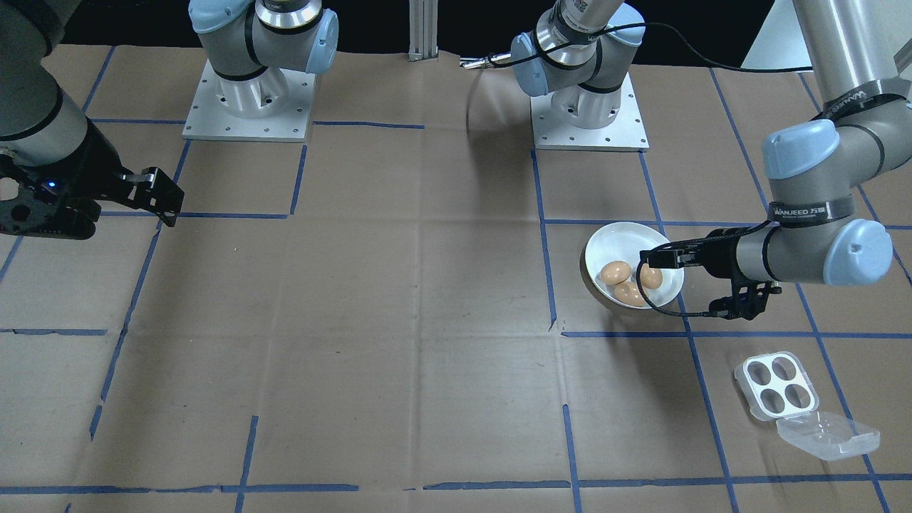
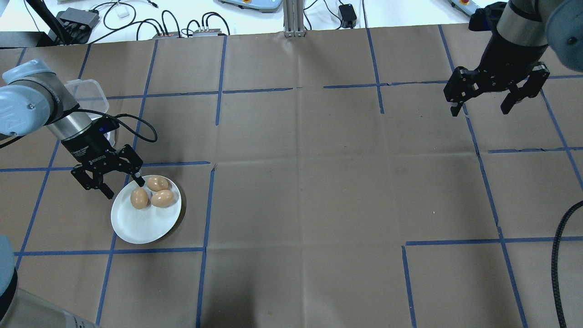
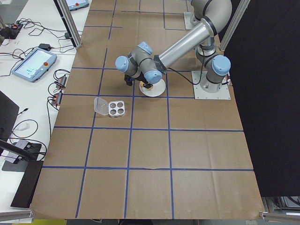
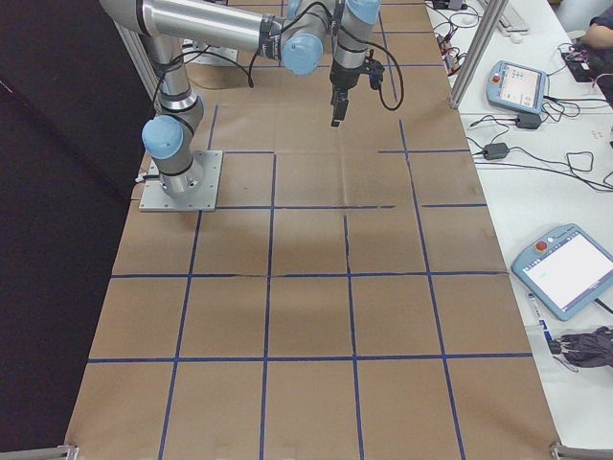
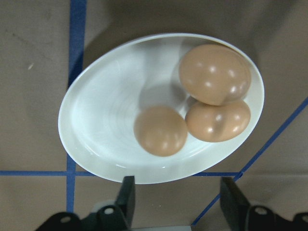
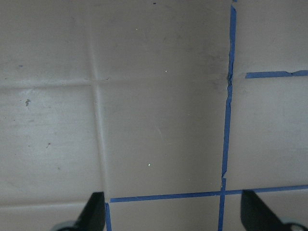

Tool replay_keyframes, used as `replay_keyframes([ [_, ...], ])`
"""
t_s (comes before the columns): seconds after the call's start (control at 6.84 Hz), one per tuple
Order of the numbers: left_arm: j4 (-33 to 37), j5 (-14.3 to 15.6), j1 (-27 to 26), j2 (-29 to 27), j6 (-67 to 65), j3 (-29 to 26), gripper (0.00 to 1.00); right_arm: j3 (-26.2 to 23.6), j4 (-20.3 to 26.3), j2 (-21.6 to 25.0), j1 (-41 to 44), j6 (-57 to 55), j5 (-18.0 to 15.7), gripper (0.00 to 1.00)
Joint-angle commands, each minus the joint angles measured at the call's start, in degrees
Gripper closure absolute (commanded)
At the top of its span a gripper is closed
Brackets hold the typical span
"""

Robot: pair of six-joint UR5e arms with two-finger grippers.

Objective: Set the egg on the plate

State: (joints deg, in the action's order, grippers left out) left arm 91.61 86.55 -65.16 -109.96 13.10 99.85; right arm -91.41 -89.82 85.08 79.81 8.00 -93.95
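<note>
Three brown eggs are seen lying close together on the white plate, gathered toward one side of the plate. The left gripper is held just above the plate's rim, with its fingers spread wide and nothing between them; in the left wrist view the two fingertips are seen apart at the bottom, beside the rim. An egg tray with four empty cups is set on the brown paper of the table, well apart from the plate, its clear lid folded open beside it. The right gripper is held over bare paper at the far side of the table, opened wide and empty.
</note>
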Motion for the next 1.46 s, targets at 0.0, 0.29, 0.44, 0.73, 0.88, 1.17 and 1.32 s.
replay_keyframes([
  [0.0, -8.7, -0.1, -0.7, 3.8, 0.3, -0.8, 0.01, 0.0, 0.0, 0.0, 0.0, 0.0, 0.0, 0.00],
  [0.29, -12.4, 0.1, -7.0, 9.0, -0.2, -1.0, 0.01, 0.0, 0.0, 0.0, 0.0, 0.0, 0.0, 0.00],
  [0.44, -17.0, 0.1, -13.8, 11.2, -0.8, -1.0, 0.01, 0.0, 0.0, 0.0, 0.0, 0.0, 0.0, 0.00],
  [0.73, -18.2, 0.5, -22.3, 14.8, -9.9, -1.4, 0.01, 0.0, 0.0, 0.0, 0.0, 0.0, 0.0, 0.00],
  [0.88, -16.2, 3.9, -23.3, 16.2, -12.6, -3.2, 0.01, 0.0, 0.0, 0.0, 0.0, 0.0, 0.0, 0.00],
  [1.17, -13.0, 4.6, -23.4, 18.7, -12.9, -4.1, 0.00, 0.0, 0.0, 0.0, 0.0, 0.0, 0.0, 0.00],
  [1.32, -12.9, 4.7, -23.4, 19.3, -12.9, -4.2, 0.00, 0.0, 0.0, 0.0, 0.0, 0.0, 0.0, 0.00],
])
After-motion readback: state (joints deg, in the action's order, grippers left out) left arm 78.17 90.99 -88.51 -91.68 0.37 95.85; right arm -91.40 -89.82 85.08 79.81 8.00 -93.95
